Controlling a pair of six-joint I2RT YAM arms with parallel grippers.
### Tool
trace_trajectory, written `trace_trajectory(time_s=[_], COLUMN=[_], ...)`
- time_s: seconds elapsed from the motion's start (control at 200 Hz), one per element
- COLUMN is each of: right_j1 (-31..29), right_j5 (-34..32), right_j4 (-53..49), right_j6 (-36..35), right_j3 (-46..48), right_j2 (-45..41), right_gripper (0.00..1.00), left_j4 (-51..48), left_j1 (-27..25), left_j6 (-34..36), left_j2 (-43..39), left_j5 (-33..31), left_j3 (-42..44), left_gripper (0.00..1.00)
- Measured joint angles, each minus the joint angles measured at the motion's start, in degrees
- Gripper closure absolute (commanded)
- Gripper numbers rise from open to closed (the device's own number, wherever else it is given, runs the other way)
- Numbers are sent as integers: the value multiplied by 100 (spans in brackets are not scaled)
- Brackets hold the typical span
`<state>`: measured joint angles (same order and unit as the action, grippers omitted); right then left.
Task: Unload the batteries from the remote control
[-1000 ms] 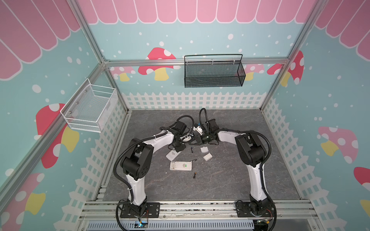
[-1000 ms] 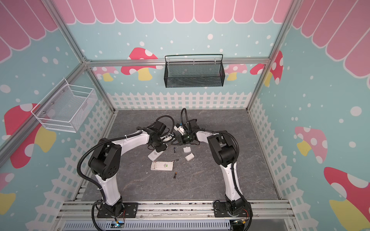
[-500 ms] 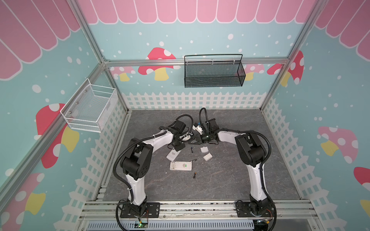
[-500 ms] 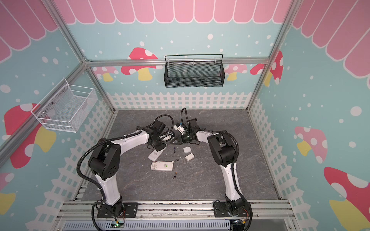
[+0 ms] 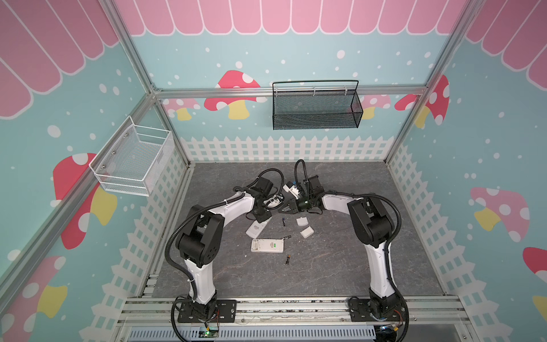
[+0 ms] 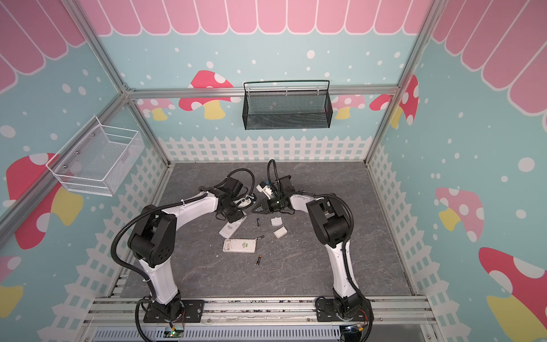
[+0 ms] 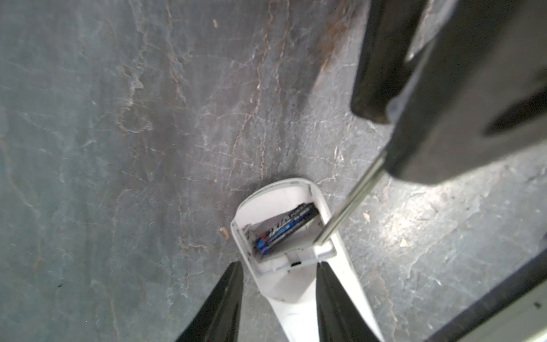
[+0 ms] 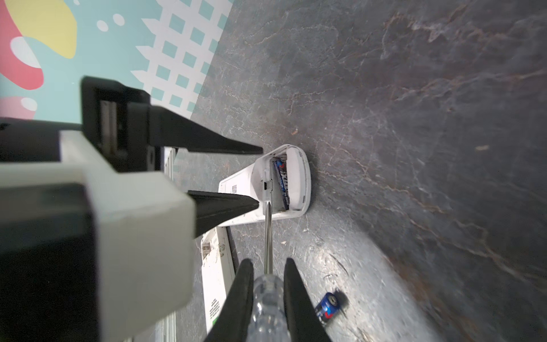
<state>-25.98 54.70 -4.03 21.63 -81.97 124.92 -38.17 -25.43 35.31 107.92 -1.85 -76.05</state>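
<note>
Just past left pincer [image 7: 278,263], battery [image 7: 285,229] in remote [image 7: 293,296] bay, screwdriver [image 7: 350,200] tip alongside.

I find the remote [image 7: 293,290] has its open bay hemmed in: the left gripper [image 7: 278,263] flanks it, and the screwdriver [image 8: 268,237] shaft crosses its rim. Loose batteries [image 5: 287,259], covers [image 5: 302,221] and one other remote [image 5: 268,245] litter the middle of the table [image 5: 340,266]; its right side and front lie open.
</note>
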Motion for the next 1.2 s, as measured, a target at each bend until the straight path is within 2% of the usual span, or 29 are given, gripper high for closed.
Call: trace_trajectory(time_s=[0.145,0.27,0.45,0.745,0.956,1.201], right_j1=[-7,-26,-157,-302,-297,-319], right_j5=[-376,-581,-726,-1080,-1320,-1303], right_j4=[-302,-428,-568,-1073,-1443,-1655], right_j6=[-190,-275,-328,-579,-809,-1054], right_j3=[-138,-251,-472,-975,-1204,-1351], right_j2=[-70,-103,-103,-59,57,168], right_gripper=[100,100,100,100,100,100], left_j4=[15,109,330,649,734,767], left_j1=[105,118,164,688,693,693], left_j6=[-184,-365,-470,-490,-422,-352], left_j2=[-472,-737,-734,-734,-688,-557], left_j5=[153,334,297,140,118,116], left_j3=[256,608,918,1078,1082,1080], left_gripper=[23,16,18,19,19,19])
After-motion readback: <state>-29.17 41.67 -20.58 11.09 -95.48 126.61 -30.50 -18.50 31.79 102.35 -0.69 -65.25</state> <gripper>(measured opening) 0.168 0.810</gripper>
